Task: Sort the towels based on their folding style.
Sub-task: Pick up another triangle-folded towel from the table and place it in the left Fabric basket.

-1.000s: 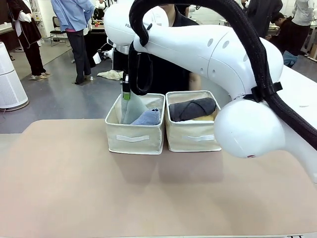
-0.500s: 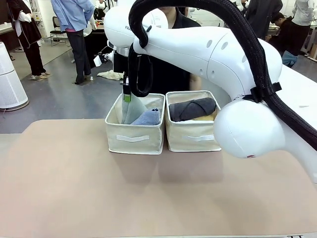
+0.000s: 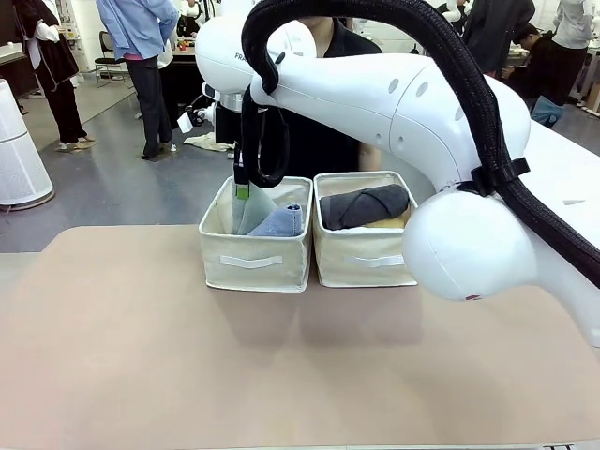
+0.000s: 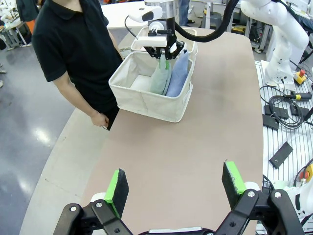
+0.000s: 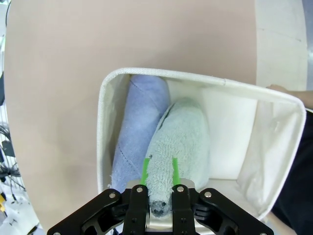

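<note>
Left gripper [image 4: 175, 187]: nearest to me, jaws spread wide with nothing between the green pads, hanging over bare tan tabletop [image 4: 205, 127]. I read it as parked clear so the other arm has room.
Right gripper [image 5: 160, 182]: pinched tight on one end of the pale teal-grey folded terry towel [image 5: 180, 147], held above the left cream fabric bin [image 3: 253, 261] with the rest of the towel down inside. I judge this the placing step.
Lavender-blue folded terry towel [image 5: 138, 125]: lying in that bin, touching the teal one. Folded pieces together, I take it.
Right cream fabric bin [image 3: 367, 257]: just beside the left one, dark grey rolled towel [image 3: 364, 205] on top.
Hidden: the white arm covers much of the front view; below the grey roll I can make out only slivers of other towels.
Person in a black shirt [image 4: 78, 44]: standing at the far edge behind the bins, partly cut off.
</note>
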You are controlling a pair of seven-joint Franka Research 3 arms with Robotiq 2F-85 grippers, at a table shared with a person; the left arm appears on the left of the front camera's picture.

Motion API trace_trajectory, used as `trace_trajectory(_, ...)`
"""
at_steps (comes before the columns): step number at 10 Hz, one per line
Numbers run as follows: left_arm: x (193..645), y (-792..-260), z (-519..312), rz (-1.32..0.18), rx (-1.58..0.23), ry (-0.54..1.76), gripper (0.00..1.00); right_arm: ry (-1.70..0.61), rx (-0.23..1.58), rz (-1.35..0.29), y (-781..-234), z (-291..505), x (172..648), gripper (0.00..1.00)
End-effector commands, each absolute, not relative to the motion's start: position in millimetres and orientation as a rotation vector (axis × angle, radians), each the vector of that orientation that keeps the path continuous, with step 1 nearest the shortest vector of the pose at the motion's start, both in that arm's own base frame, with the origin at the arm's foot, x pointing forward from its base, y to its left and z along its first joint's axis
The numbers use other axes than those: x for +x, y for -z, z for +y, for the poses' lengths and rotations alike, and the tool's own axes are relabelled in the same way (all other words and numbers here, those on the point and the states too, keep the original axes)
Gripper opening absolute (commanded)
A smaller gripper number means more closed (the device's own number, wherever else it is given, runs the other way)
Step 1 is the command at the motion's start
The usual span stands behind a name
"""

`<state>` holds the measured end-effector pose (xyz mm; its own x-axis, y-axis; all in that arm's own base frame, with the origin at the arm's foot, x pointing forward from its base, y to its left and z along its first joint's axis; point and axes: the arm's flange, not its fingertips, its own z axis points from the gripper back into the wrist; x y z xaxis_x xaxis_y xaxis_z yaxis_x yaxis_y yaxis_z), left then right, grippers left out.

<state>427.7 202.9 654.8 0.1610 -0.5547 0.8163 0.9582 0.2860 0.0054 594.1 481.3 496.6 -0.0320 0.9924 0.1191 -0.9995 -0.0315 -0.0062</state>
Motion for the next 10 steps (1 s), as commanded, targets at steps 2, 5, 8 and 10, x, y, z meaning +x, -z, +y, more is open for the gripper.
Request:
trace_trajectory(2,425,-655,203,-0.831,-0.609,1.185,1.0,-1.625,0.11,-0.066,-506,504,624,0.16)
trace_trajectory(5,425,-655,203,-0.831,-0.609,1.185,1.0,-1.624,0.109,-0.068,-501,508,629,0.16)
trace_trajectory(8,425,-655,203,-0.831,-0.609,1.185,1.0,-1.628,0.11,-0.057,-493,515,636,0.16)
trace_trajectory(10,425,-655,203,-0.831,-0.609,1.185,1.0,-1.634,0.111,-0.066,-492,519,638,0.16)
